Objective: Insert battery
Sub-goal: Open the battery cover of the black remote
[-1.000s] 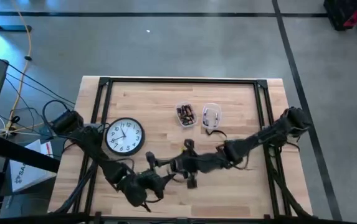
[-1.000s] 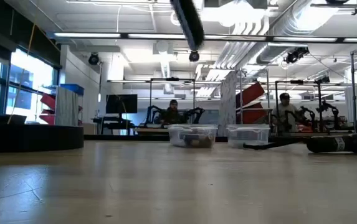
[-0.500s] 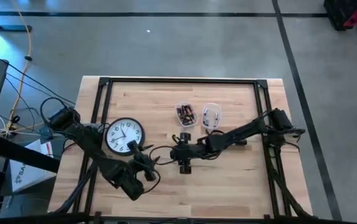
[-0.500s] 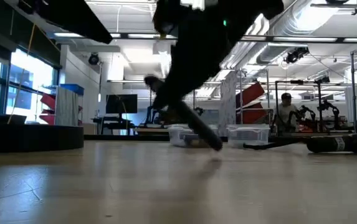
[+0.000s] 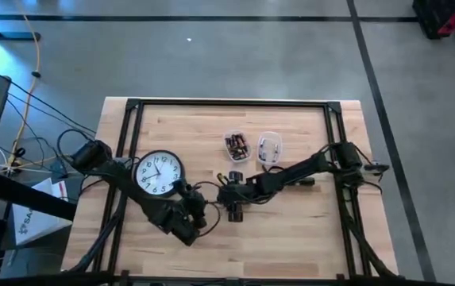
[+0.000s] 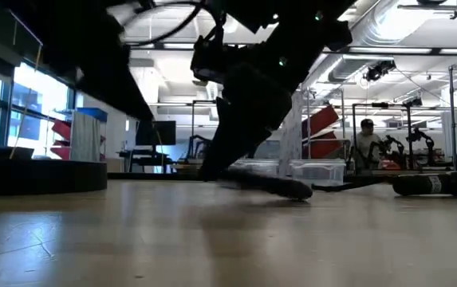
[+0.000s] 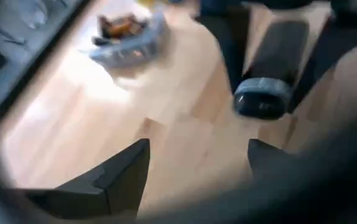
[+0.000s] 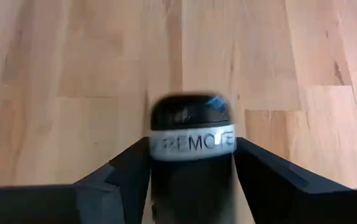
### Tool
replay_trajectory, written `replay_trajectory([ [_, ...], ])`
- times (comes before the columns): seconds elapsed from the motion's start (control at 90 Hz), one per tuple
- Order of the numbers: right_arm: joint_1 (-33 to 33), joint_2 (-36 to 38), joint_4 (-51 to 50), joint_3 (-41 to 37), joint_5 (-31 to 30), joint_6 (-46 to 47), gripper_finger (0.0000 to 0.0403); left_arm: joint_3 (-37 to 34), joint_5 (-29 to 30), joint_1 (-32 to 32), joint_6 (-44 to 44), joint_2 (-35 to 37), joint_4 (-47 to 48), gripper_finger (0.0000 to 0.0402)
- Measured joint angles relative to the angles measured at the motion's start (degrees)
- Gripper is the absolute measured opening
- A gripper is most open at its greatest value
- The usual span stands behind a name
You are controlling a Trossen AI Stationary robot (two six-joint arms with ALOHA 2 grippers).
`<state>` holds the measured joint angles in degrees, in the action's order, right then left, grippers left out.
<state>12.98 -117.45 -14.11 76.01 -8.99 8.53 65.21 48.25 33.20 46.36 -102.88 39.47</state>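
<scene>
At the left of the table we see the wall clock lying face up. Just beside it, our left end effector hovers with its jaws apart and empty. Next comes our right end effector, clamped on a remote control; a band on it reads "REMOTE" as far as we can make out. We judge the remote rigid, light and smooth, best held across its narrow sides. Farther right, near the back, stand a tub of batteries and a second clear tub. The batteries look small, hard and prone to roll, so we would pinch one mid-length
</scene>
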Motion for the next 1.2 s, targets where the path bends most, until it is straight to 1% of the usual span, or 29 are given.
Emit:
replay_trajectory([
  [0.1, -0.07, 0.00, -0.11, -0.02, 1.07, -0.86, 0.0210, 0.00, -5.82, -2.42, -3.04, -0.80, -4.93, 0.0247],
  [0.156, 0.00, 0.00, -0.35, -0.05, 1.28, -1.04, 0.0216, 0.00, -7.59, -3.53, -4.80, -1.40, -7.09, 0.0245],
  [0.267, 0.13, 1.31, -2.83, -0.13, 2.23, -2.63, 0.0223, 0.00, -9.52, -4.69, -8.42, -2.73, -11.28, 0.0239],
  [0.378, 0.02, 6.05, -7.62, -0.12, 1.83, -3.19, 0.0224, 0.02, -11.81, -5.75, -12.78, -4.27, -15.44, 0.0231],
  [0.478, 0.15, 9.62, -11.24, 0.07, 0.37, -3.20, 0.0224, 0.00, -12.32, -7.08, -17.67, -5.96, -20.57, 0.0224],
  [0.556, 1.11, 10.49, -12.59, 0.07, 0.20, -2.82, 0.0224, 0.00, -12.59, -8.20, -21.18, -7.35, -25.64, 0.0219],
  [0.644, 2.21, 10.49, -13.35, -0.25, -0.14, -1.89, 0.0224, 0.00, -16.31, -9.51, -24.30, -9.36, -29.15, 0.0213],
  [0.711, 3.14, 10.58, -9.83, -3.13, -0.69, -0.57, 0.0224, 0.00, -18.08, -10.02, -25.85, -10.37, -31.19, 0.0208],
  [0.9, 5.86, 13.14, 3.45, -15.01, -3.14, 7.07, 0.0224, 0.00, -18.06, -10.00, -28.46, -10.70, -31.72, 0.0204],
  [0.967, 6.66, 13.77, 7.78, -18.41, -4.57, 9.25, 0.0224, -0.02, -18.99, -10.23, -29.12, -9.85, -31.20, 0.0204],
  [1.067, 7.67, 13.77, 16.01, -21.98, -8.03, 9.93, 0.0224, -0.01, -20.02, -10.70, -30.91, -8.00, -31.06, 0.0204],
  [1.111, 7.98, 13.79, 19.94, -23.31, -9.89, 10.02, 0.0224, 0.00, -20.78, -11.02, -31.97, -7.12, -29.93, 0.0204],
  [1.2, 8.40, 13.75, 25.44, -25.84, -12.86, 9.88, 0.0224, 0.00, -20.77, -12.08, -32.53, -4.74, -24.05, 0.0204],
])
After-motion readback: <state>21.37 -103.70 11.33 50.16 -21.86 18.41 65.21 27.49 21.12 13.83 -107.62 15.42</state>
